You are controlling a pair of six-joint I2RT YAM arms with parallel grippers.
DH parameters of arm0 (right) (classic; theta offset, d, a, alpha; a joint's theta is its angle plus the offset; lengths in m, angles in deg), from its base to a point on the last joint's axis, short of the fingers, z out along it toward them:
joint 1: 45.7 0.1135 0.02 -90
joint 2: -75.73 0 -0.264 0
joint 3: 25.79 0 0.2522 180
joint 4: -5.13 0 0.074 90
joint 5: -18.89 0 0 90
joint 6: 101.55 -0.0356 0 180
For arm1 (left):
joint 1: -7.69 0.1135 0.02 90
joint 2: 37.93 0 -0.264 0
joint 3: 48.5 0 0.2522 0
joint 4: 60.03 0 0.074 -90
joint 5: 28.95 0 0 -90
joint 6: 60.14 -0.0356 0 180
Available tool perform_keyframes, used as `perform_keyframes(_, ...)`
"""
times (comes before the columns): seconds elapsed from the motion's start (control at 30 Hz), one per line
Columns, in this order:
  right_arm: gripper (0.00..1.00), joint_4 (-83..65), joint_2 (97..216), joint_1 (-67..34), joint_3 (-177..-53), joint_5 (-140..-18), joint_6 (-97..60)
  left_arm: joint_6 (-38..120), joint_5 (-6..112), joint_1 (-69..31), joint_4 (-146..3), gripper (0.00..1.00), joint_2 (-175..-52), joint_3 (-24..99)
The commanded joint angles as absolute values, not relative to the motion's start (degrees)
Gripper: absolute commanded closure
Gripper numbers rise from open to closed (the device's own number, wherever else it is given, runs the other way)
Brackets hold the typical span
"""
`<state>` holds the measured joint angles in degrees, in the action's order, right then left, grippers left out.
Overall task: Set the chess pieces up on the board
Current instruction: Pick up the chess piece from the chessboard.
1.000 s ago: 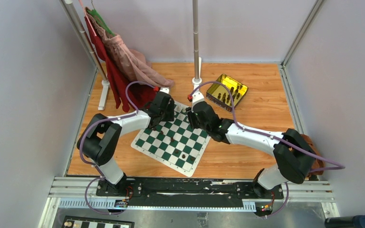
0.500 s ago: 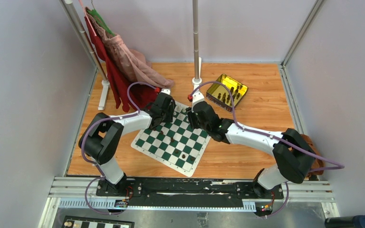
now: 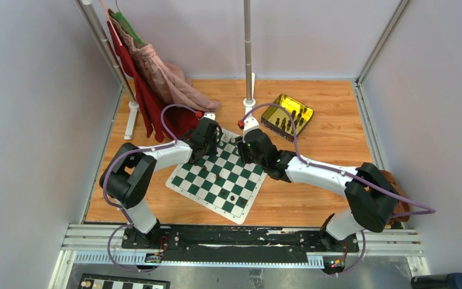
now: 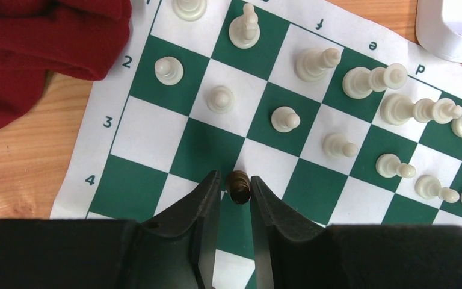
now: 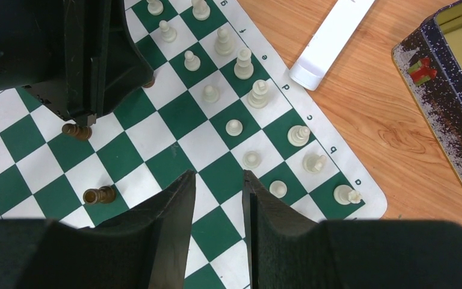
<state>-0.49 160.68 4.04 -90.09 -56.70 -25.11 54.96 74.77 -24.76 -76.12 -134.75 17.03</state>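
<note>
The green and white board [image 3: 239, 211] lies on the wooden table between both arms. Cream pieces [image 4: 283, 118] stand in two rows along its far edge and also show in the right wrist view [image 5: 234, 127]. My left gripper [image 4: 235, 185] is over rank 4 near the board's left side, its fingertips closed around a dark brown piece [image 4: 238, 186], which also shows in the right wrist view [image 5: 76, 130]. My right gripper [image 5: 218, 179] is open and empty above the board's far right part. Another dark piece [image 5: 98, 195] stands mid-board, and a few more [image 3: 233, 197] stand nearer me.
A yellow tin tray [image 3: 287, 115] with dark pieces sits on the table at the far right of the board. Red cloth [image 4: 36, 36] hangs from a rack and touches the board's far left corner. A white pole base [image 4: 451, 30] stands just beyond the board.
My left gripper has stayed at about the same spot over the board's far left part. The right arm has barely moved.
</note>
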Motion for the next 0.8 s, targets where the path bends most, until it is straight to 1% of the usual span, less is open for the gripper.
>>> perform_keyframes(0.0,0.61,0.8,160.6,3.3,-89.2,-57.0,-25.8,55.0,75.6,-25.3,-76.1,0.71,-135.3,18.3)
perform_keyframes(0.47,0.61,0.7,160.1,3.2,-88.8,-56.9,-25.9,55.0,75.7,-25.7,-76.8,0.86,-134.9,18.6)
perform_keyframes(0.77,0.61,0.2,159.3,3.3,-88.6,-56.9,-25.9,54.3,77.6,-25.9,-79.6,0.91,-130.5,18.5)
